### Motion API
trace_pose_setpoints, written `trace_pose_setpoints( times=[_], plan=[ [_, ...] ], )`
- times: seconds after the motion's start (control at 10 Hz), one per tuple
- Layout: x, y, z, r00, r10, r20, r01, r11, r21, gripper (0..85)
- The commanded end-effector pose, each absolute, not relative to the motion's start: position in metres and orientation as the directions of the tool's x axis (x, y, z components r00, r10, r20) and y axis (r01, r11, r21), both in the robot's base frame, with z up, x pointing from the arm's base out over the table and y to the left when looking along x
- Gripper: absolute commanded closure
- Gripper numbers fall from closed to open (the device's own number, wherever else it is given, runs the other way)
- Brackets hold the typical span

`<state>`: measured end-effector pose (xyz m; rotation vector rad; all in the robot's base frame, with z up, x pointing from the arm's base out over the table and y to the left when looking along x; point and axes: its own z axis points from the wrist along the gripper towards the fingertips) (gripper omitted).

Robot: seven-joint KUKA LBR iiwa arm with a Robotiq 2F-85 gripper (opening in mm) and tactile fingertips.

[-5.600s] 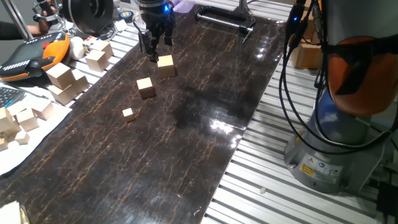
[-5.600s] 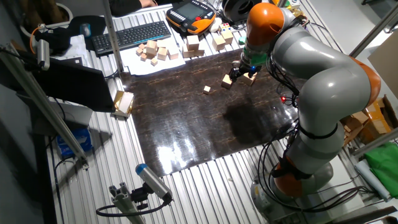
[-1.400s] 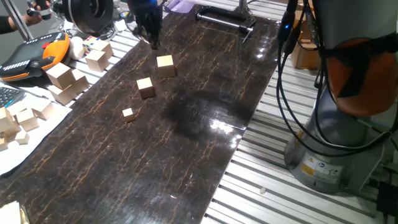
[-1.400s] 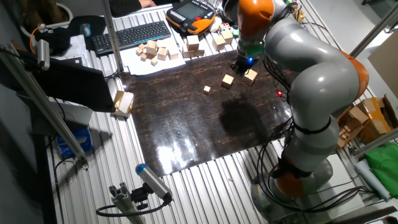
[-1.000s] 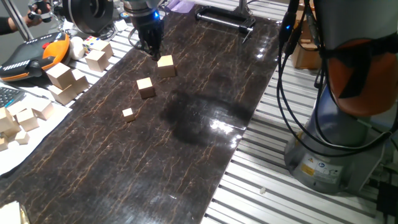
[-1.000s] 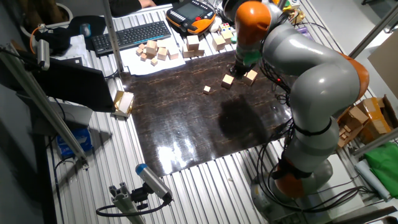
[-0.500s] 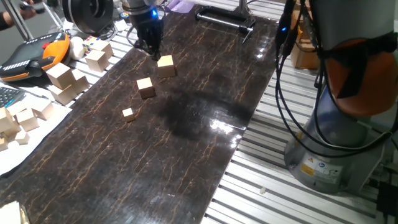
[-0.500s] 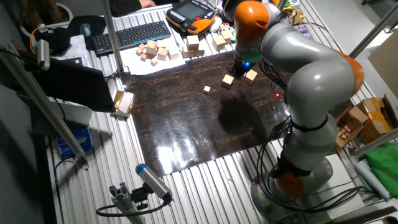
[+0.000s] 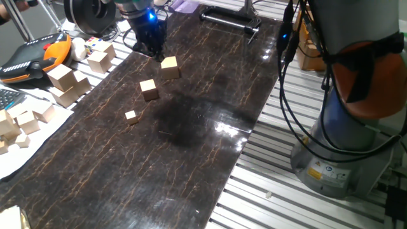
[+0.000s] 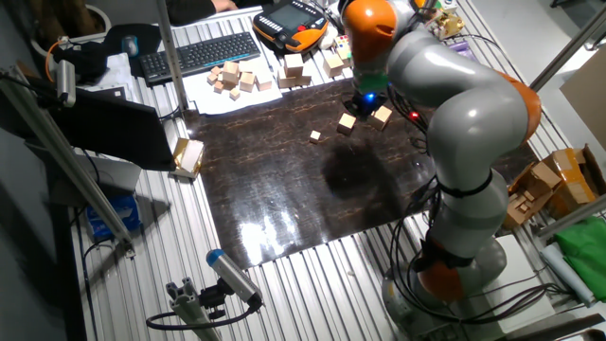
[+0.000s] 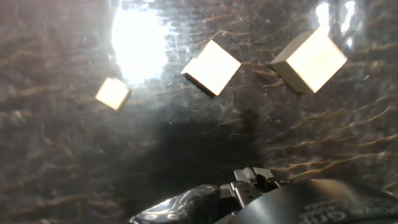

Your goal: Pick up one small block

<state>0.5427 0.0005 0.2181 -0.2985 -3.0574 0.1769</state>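
Note:
Three tan wooden cubes lie in a row on the dark mat. The small block [image 9: 149,89] is the nearest one, also seen in the other fixed view [image 10: 347,123] and the hand view [image 11: 211,67]. A medium cube lies beyond it and a larger cube lies farther. My gripper [image 9: 154,51] hangs low just behind the larger cube, apart from the small block and holding nothing. Its fingers are dark and blurred, so their gap does not show. In the other fixed view the gripper [image 10: 365,100] is just above the two bigger cubes.
More wooden blocks [image 9: 63,79] lie on white paper left of the mat. An orange pendant [image 9: 35,54] and a keyboard [image 10: 204,52] are beyond them. The robot base [image 9: 356,127] and cables stand at the right. Slatted metal table [image 9: 267,184] surrounds the mat.
The gripper has shifted slightly left, away from the larger cube, staying low behind it. The three cubes have not moved.

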Motion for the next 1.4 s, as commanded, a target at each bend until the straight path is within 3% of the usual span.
trace_pose_setpoints(
  times=[0.0,0.3,0.5,0.8,1.3],
  plan=[
    [0.549,0.001,0.213,-0.954,0.298,0.029,0.292,0.948,-0.123,65.0],
    [0.585,-0.002,0.191,-0.928,0.373,-0.006,0.371,0.922,-0.115,43.3],
    [0.606,-0.004,0.171,-0.913,0.408,-0.022,0.408,0.908,-0.101,34.7],
    [0.618,-0.003,0.143,-0.888,0.457,-0.041,0.459,0.883,-0.098,22.0],
    [0.624,-0.006,0.113,-0.863,0.5,-0.072,0.505,0.858,-0.092,13.7]
  ],
)
